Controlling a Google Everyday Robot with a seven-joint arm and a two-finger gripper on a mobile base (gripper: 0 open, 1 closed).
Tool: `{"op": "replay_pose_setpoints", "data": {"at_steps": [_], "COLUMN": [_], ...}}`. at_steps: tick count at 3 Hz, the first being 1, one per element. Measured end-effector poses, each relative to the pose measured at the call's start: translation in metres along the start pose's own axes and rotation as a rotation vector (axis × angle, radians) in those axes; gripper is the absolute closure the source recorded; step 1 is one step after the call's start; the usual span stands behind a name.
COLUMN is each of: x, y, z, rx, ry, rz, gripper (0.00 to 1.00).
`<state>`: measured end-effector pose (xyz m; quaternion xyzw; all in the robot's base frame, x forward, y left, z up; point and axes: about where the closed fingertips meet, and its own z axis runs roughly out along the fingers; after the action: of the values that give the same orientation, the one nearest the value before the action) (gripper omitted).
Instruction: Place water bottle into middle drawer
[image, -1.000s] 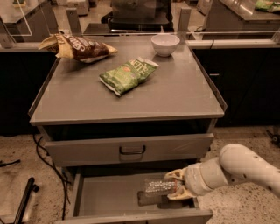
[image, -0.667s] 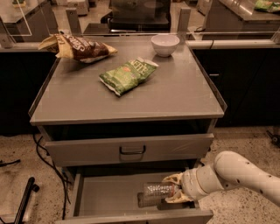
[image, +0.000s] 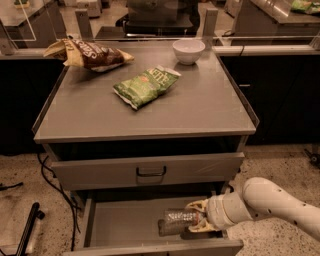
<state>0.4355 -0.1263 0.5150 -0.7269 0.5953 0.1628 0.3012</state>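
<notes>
The water bottle (image: 176, 221) lies on its side low in the open middle drawer (image: 120, 225), at or just above the floor. The gripper (image: 198, 222) is at its right end, jaws clasped around it. To finish well, settle the bottle flat before letting go, then withdraw clear of the drawer front (image: 100, 172) above. Compared with a second ago, bottle and arm sit slightly lower and further left; nothing on the counter (image: 210, 110) differs.
</notes>
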Motion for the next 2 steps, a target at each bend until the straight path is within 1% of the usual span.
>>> {"op": "replay_pose_setpoints", "data": {"at_steps": [1,2], "x": [0.011,0.014], "y": [-0.005,-0.015], "z": [0.023,0.045], "rx": [0.041,0.064], "ry": [0.004,-0.006], "rz": [-0.032,-0.058], "gripper": [1.00,1.00]}}
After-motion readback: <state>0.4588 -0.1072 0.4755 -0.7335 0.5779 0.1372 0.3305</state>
